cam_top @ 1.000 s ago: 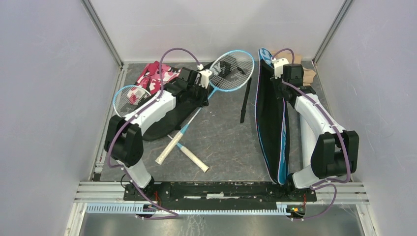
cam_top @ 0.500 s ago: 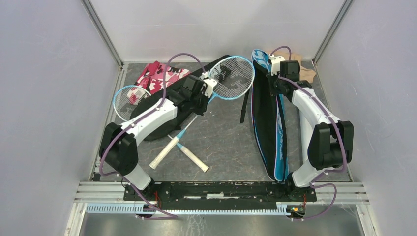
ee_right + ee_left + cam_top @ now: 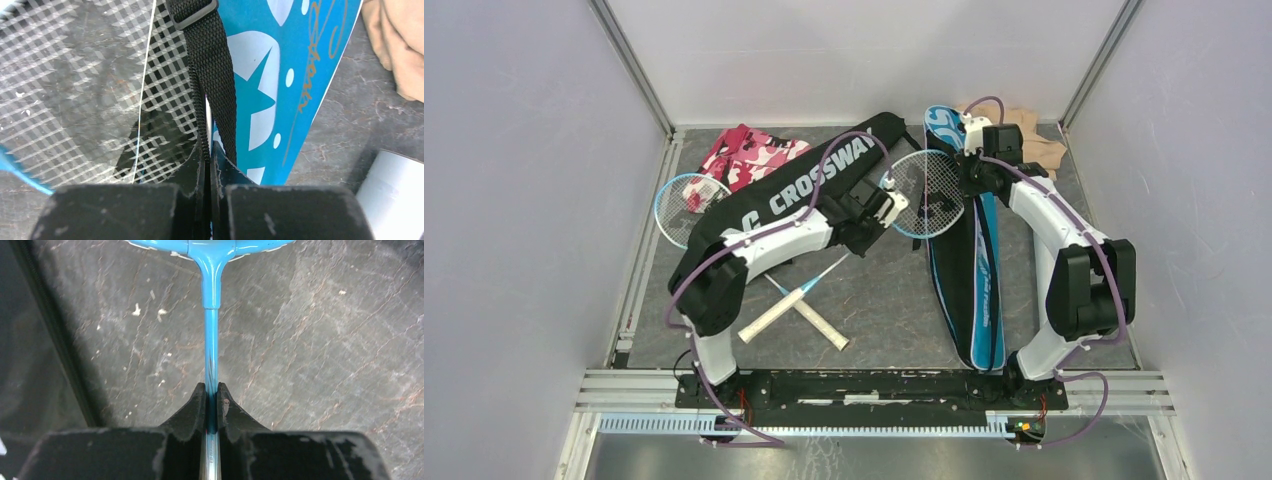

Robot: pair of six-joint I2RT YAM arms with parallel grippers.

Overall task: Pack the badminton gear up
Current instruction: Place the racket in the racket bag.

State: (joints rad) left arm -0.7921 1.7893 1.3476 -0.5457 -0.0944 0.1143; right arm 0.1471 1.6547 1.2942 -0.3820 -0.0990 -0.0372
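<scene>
Top external view: right gripper engaged at the blue racket cover, left gripper at a blue racket

Blue racket cover [image 3: 986, 290] lies lengthwise on the table [image 3: 874, 290], in front of the right arm. Right gripper [image 3: 972, 182] sits at the right edge of the cover's opening, near its far end. In the right wrist view its jaws are pressed together on the cover's black zip edge, just beside a black strap [image 3: 210, 65].

Left gripper [image 3: 894, 207], just left of the cover, pinches the thin shaft of a blue racket [image 3: 929, 180]. The left wrist view confirms the fingers [image 3: 197, 410] clamped on that shaft. The racket head overlaps the cover's left edge.

Black "CROSSWAY" cover [image 3: 804, 190] lies well left of the blue cover, partly over a second racket [image 3: 686, 200]. Pink camouflage cloth [image 3: 749, 155] is farther left. Beige cloth [image 3: 1036, 145] lies just right of the cover's far end. White tube [image 3: 395, 195] shows right of the cover in the right wrist view.
</scene>
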